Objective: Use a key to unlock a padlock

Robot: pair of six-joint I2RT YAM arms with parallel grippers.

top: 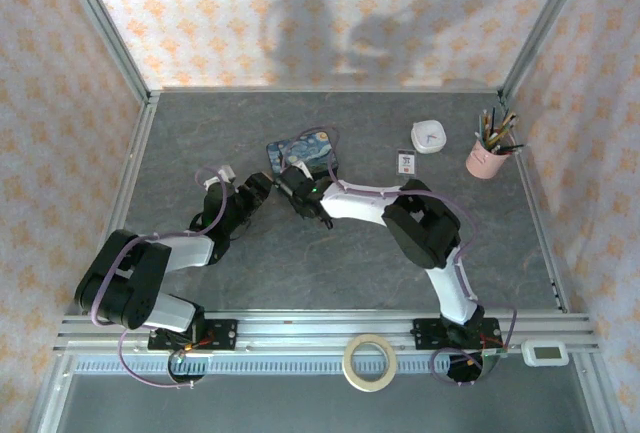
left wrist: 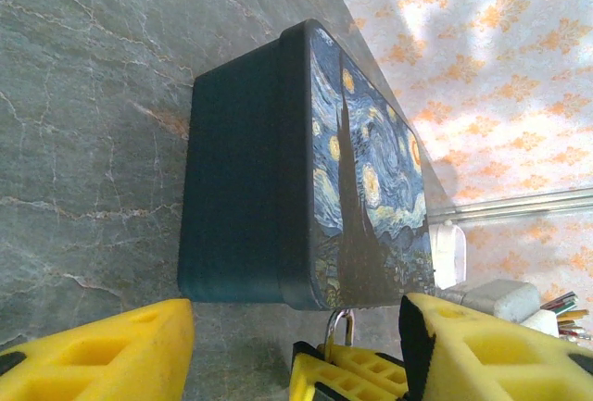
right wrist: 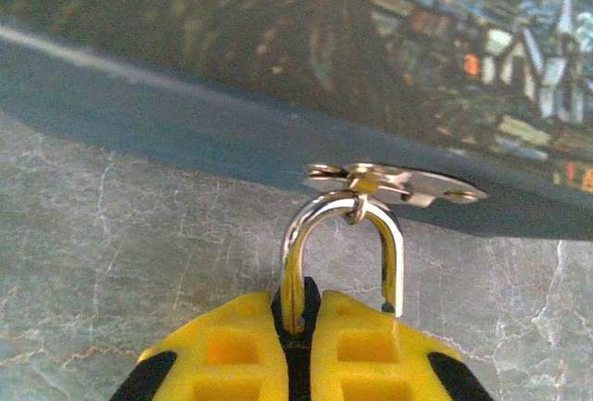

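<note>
Right gripper (right wrist: 296, 327) is clamped tight on padlock (right wrist: 393, 262); the shackle is hooked through the hasp (right wrist: 408, 183) of the blue box (right wrist: 185, 114) just ahead of the fingertips. Left gripper (left wrist: 295, 313) is wide open, holding nothing, box just ahead.

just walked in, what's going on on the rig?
The right end effector is shut on the padlock, whose shackle is hooked through the hasp on the blue starry-night box. The left end effector is open and faces the box's side. I can't make out the key, but the padlock is already unlocked.
</note>
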